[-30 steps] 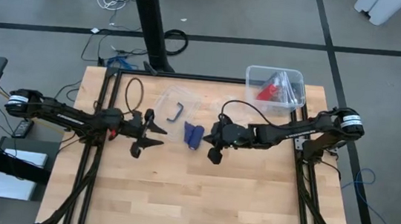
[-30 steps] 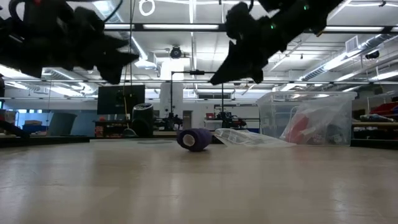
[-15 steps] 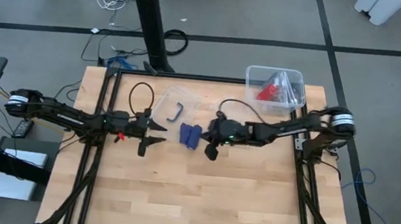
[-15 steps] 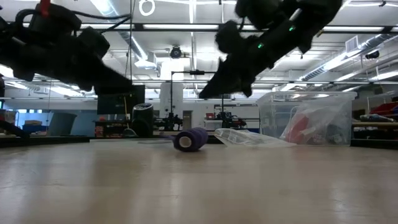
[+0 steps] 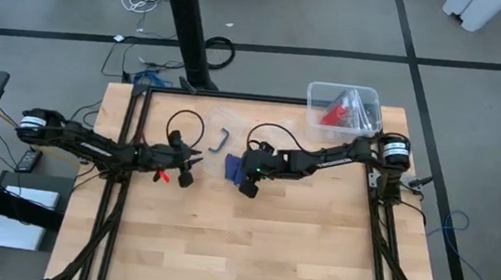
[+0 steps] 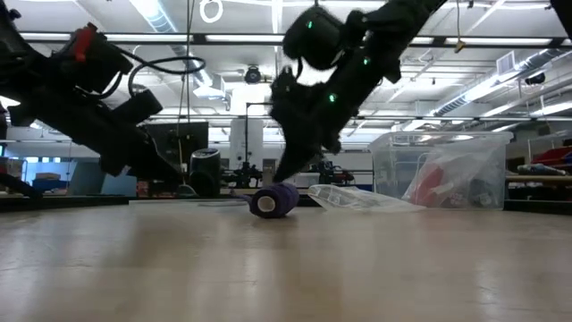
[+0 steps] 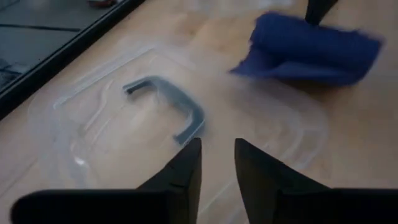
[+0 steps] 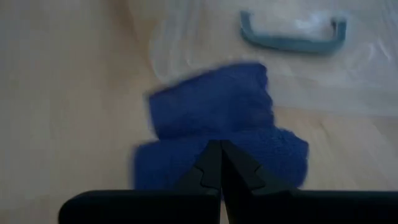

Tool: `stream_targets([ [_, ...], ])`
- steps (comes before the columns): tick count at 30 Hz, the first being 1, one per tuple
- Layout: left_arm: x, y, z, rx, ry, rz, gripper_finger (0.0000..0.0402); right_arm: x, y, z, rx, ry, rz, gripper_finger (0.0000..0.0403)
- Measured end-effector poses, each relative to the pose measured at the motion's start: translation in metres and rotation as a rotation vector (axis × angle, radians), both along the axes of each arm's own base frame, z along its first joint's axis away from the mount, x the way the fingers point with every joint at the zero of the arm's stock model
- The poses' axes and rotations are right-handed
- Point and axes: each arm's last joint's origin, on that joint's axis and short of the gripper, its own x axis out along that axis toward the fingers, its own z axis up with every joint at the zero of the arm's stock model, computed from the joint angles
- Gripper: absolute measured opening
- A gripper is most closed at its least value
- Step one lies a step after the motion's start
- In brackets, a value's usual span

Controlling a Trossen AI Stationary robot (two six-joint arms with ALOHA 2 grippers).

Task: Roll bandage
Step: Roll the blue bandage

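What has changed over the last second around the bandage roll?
The right gripper, shut, moved leftward and dropped until its tip is at the bandage, which rolled slightly left. The left gripper narrowed its fingers, leaving only a small gap, holding nothing, and edged toward the clear lid. The lid and the plastic bin stayed put.

Clear lid [image 5: 217, 129] with grey handle [image 5: 221, 141] flat on table [image 5: 249, 242]; clear bin [image 5: 343, 111] at far corner.

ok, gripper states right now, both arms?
Left gripper: narrow gap between fingers, holding nothing.
Right gripper: shut, empty, tips at the bandage.
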Motion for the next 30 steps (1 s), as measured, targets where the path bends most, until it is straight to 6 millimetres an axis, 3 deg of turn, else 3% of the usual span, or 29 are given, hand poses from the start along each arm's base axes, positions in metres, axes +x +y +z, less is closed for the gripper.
stream_targets([
  [8,0.005,0.001,0.000,0.009,-0.044,0.018,0.0051,0.009,-0.019,-0.013,0.059,-0.009,0.038,0.0000],
  [17,0.007,0.001,0.004,0.018,-0.097,0.012,0.0044,0.020,-0.021,-0.024,0.115,-0.066,0.130,0.0000],
  [24,0.014,-0.004,0.015,-0.101,-0.246,-0.148,0.0044,0.021,-0.004,-0.008,0.115,-0.040,0.183,0.0000],
  [30,0.020,-0.010,0.021,-0.365,-0.308,-0.267,0.0048,0.010,0.017,0.032,0.041,-0.063,0.199,0.0000],
])
